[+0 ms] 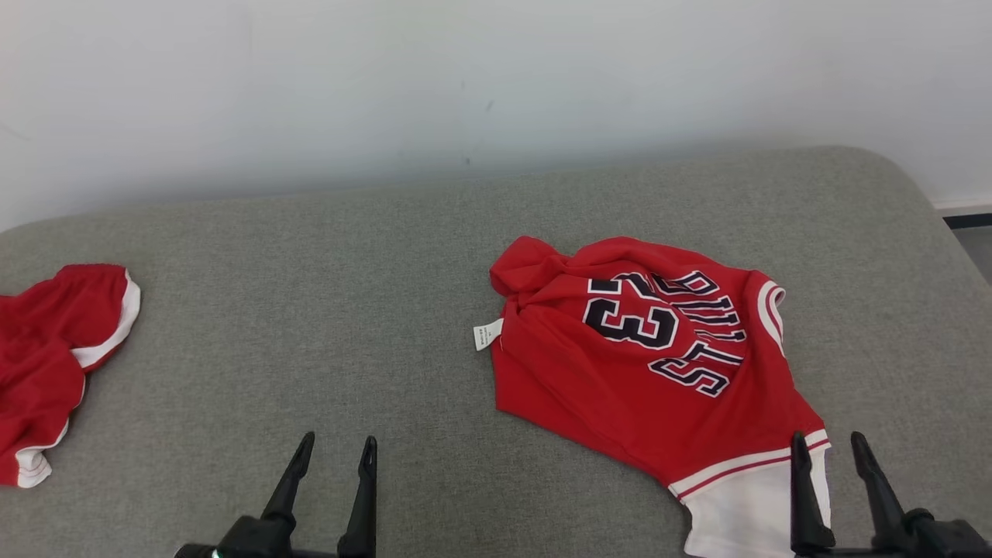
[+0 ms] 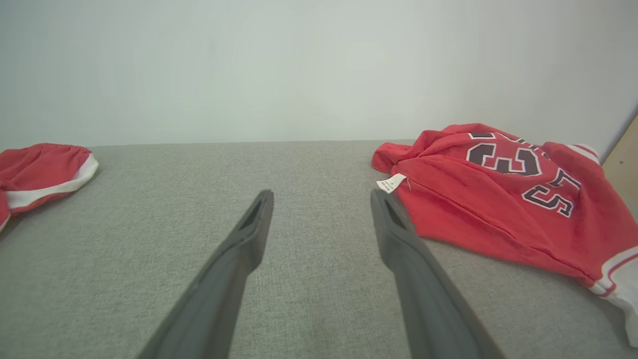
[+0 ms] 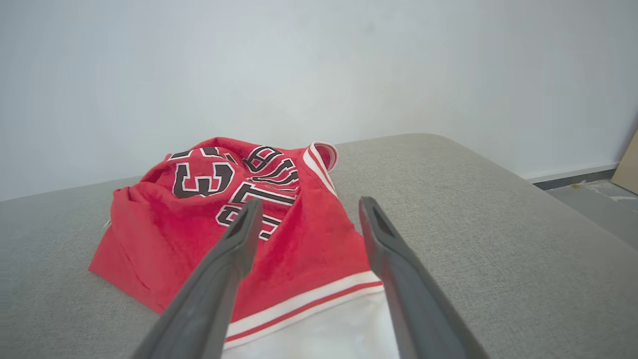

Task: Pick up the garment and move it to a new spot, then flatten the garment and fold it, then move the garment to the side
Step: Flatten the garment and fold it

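On the right half of the grey cushion (image 1: 310,294) lies the jersey (image 1: 643,364). It is rumpled: bunched at its far-left corner by the label (image 1: 488,335), the chest print creased, the white hem (image 1: 744,504) nearest me.

Judgement: the jersey looks placed, and flattening is the step in hand. To do it well I would take two points set well apart, the hem corner with my right claw (image 1: 828,440) and the bunched corner with my left claw (image 1: 339,440). I would then draw them apart low over the cushion, so the folds drag out instead of lifting. The risk is pinching cushion fabric along with the cloth.

Right claw: open, gripping nothing, fingers straddling the hem's right end. It hovers above the cloth.

Left claw: open, empty, over bare cushion to the jersey's left. The label sits just past its right finger.

Red shorts (image 1: 46,364) lie at the cushion's left edge, well apart from both.
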